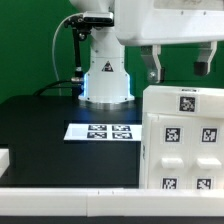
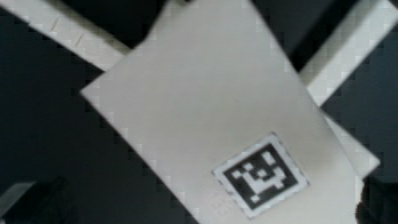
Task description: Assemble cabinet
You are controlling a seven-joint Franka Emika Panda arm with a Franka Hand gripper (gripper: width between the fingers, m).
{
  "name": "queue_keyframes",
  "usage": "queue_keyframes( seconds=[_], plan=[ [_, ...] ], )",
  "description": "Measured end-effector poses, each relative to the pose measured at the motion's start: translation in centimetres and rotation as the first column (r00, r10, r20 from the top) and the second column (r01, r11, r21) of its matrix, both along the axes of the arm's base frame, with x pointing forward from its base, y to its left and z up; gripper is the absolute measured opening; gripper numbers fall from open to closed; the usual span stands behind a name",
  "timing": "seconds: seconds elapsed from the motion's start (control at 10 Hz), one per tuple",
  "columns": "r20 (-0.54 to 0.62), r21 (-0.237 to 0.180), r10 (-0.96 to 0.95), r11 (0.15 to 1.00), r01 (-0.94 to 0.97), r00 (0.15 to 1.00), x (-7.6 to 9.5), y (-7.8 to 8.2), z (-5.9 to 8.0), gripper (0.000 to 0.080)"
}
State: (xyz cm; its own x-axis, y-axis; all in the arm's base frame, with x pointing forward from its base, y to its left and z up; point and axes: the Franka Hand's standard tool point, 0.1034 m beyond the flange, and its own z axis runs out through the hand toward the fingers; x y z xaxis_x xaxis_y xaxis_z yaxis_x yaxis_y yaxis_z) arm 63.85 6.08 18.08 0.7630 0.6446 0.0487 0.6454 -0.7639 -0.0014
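Note:
The cabinet (image 1: 185, 140) is a tall white box with several black-and-white tags on its faces. It stands on the black table at the exterior view's right. My gripper (image 1: 179, 67) hangs just above its top edge, with its two fingers (image 1: 155, 68) spread wide apart and nothing between them. In the wrist view a flat white face of the cabinet (image 2: 187, 95) fills the middle, tilted, with one tag (image 2: 263, 172) on it. The fingertips barely show there.
The marker board (image 1: 103, 131) lies flat on the table in front of the robot base (image 1: 105, 78). A white rail (image 1: 90, 203) runs along the front edge. A small white piece (image 1: 5, 158) sits at the exterior view's left edge.

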Motion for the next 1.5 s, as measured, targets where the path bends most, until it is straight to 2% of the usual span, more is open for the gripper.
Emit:
queue_keyframes(
  seconds=[0.1, 0.3, 0.4, 0.5, 0.7, 0.8, 0.9, 1.0, 1.3, 1.4, 1.5],
  plan=[
    [0.001, -0.003, 0.059, 0.998, -0.059, 0.998, 0.0, 0.1, -0.1, 0.0797],
    [-0.027, -0.076, 0.338, 0.938, -0.340, 0.941, 0.0, 0.6, -1.1, 0.0797],
    [-0.043, -0.099, 0.405, 0.908, -0.408, 0.913, 0.1, 1.0, -1.7, 0.0797],
    [-0.046, -0.098, 0.386, 0.916, -0.388, 0.921, 0.1, 1.1, -2.2, 0.0797],
    [-0.046, -0.099, 0.356, 0.928, -0.359, 0.933, 0.1, 0.9, -2.3, 0.0797],
    [-0.045, -0.099, 0.335, 0.936, -0.338, 0.941, 0.0, 0.8, -2.3, 0.0693],
    [-0.042, -0.098, 0.292, 0.951, -0.295, 0.956, 0.0, 0.8, -2.3, 0.0693],
    [-0.037, -0.098, 0.207, 0.973, -0.210, 0.978, 0.0, 0.8, -2.3, 0.0551],
    [-0.020, -0.097, -0.049, 0.994, 0.047, 0.999, 0.0, 1.1, -2.3, 0.0551],
    [-0.008, -0.105, -0.209, 0.973, 0.207, 0.978, -0.2, 1.5, -2.4, 0.0551],
    [-0.006, -0.104, -0.392, 0.915, 0.389, 0.920, -0.5, 1.6, -2.5, 0.0551]
  ],
)
